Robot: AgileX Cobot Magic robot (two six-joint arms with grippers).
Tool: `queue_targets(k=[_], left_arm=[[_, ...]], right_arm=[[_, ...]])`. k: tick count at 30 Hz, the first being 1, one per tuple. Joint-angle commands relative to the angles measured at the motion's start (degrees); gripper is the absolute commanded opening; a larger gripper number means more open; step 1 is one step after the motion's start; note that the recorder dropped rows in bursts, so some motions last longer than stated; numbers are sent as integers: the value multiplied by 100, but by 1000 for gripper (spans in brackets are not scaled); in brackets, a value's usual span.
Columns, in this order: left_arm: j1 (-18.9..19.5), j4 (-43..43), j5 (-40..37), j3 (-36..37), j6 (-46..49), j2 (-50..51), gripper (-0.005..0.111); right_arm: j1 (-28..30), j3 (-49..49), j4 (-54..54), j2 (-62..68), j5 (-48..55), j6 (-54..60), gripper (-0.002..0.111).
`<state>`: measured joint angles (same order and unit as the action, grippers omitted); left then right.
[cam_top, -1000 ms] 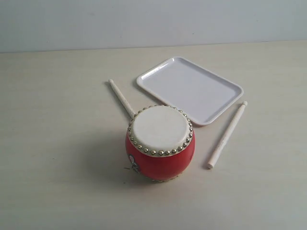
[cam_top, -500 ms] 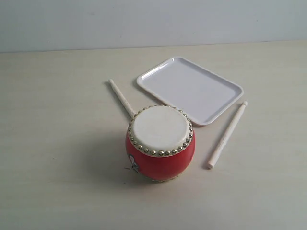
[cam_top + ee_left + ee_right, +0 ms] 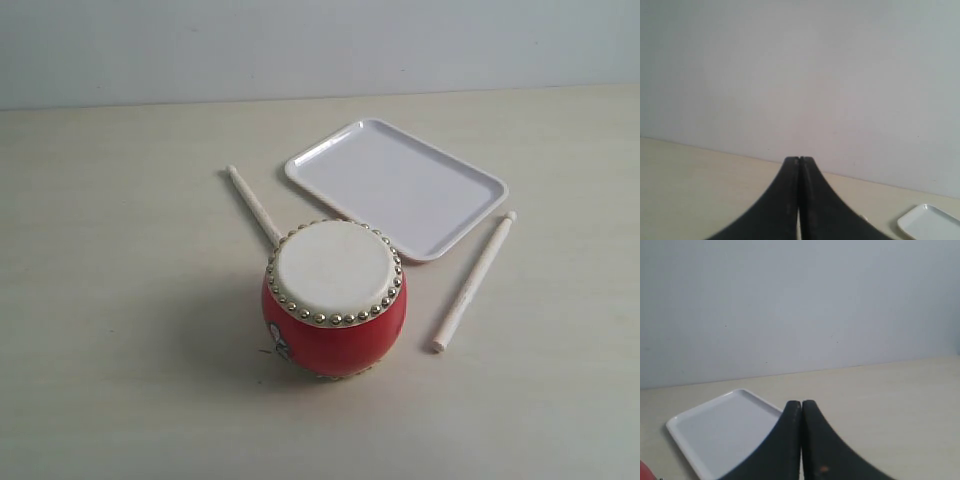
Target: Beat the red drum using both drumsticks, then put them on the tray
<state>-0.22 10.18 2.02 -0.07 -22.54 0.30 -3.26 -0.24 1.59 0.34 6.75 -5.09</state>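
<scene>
The red drum (image 3: 335, 300) stands upright near the middle of the table in the exterior view, cream skin up. One drumstick (image 3: 253, 205) lies behind it to the left, its near end hidden by the drum. The other drumstick (image 3: 474, 281) lies to the drum's right. The white tray (image 3: 396, 186) sits behind the drum, bare, and shows in the right wrist view (image 3: 715, 432) and at the left wrist view's corner (image 3: 932, 222). Neither arm appears in the exterior view. My left gripper (image 3: 799, 160) and right gripper (image 3: 801, 404) are both shut on nothing, black fingers pressed together.
A pale wall (image 3: 320, 45) rises behind the light wooden table (image 3: 110, 300). A sliver of red from the drum (image 3: 644, 471) shows at the corner of the right wrist view.
</scene>
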Motion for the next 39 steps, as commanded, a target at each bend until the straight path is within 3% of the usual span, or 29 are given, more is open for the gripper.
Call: queue_targets(k=[1, 4, 8, 10, 13, 16, 18, 21, 24, 26, 36, 39], left_arm=[[22, -33, -4, 7, -24, -30, 0], [22, -33, -4, 7, -24, -30, 0], [22, -33, -4, 7, -24, -30, 0], [22, -33, -4, 7, -24, -30, 0], [22, -33, -4, 7, -24, -30, 0], [22, -33, -4, 7, -24, -30, 0], [22, -33, -4, 7, -24, -30, 0], [22, -33, -4, 7, -24, -30, 0], [22, -33, -4, 7, -24, -30, 0], [22, -33, -4, 7, -24, -30, 0], [22, -33, -4, 7, -24, -30, 0], [22, -33, -4, 7, -24, -30, 0]], right_arm=[[-10, 24, -21, -34, -39, 55, 0], [-10, 24, 77, -34, -798, -182, 0], [-10, 24, 1371, -34, -1953, -1667, 0], [-10, 24, 1778, -34, -2595, -1814, 0], [-10, 24, 1712, -34, -3398, -1814, 0], [-10, -609, 1517, 408, -3321, -1814, 0], [-10, -1406, 1098, 1245, -3071, -1946, 0], [-10, -2871, -448, 2697, -2283, -2371, 0], [-10, -4411, -2118, 4208, -767, -3334, 0], [-83, -5280, -2715, 5029, 208, -3336, 0], [-348, -8303, -2102, 7869, 3322, -22, 0], [-348, -9159, -1089, 8639, 4343, 950, 0]])
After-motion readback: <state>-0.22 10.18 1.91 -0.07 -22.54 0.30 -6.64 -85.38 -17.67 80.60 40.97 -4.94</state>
